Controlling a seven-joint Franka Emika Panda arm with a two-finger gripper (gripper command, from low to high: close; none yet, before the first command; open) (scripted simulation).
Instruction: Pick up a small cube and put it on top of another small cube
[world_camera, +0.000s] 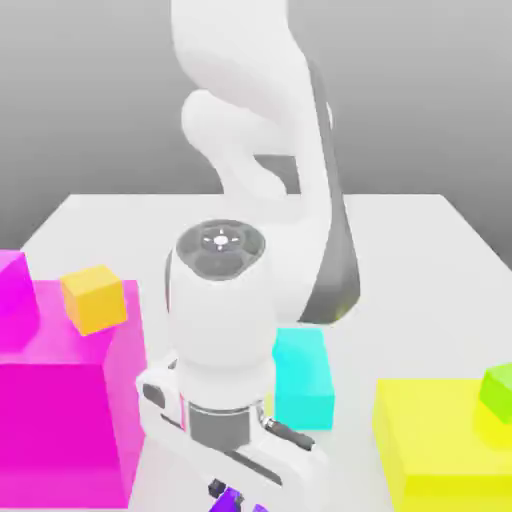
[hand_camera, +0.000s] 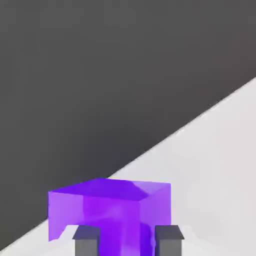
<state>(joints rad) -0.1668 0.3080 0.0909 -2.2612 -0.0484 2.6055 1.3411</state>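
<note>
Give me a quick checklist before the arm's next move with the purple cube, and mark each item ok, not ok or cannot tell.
1. Purple cube lies between the gripper fingers: ok.
2. Fingers clamped on the cube: cannot tell.
3. Cube lifted off the white table: cannot tell.
4. Orange cube resting on the magenta block: ok.
5. Green cube resting on the yellow block: ok.

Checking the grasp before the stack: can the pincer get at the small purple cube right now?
Probably yes. In the hand view the pincer has a finger on either side of the purple cube, with nothing between them.
</note>
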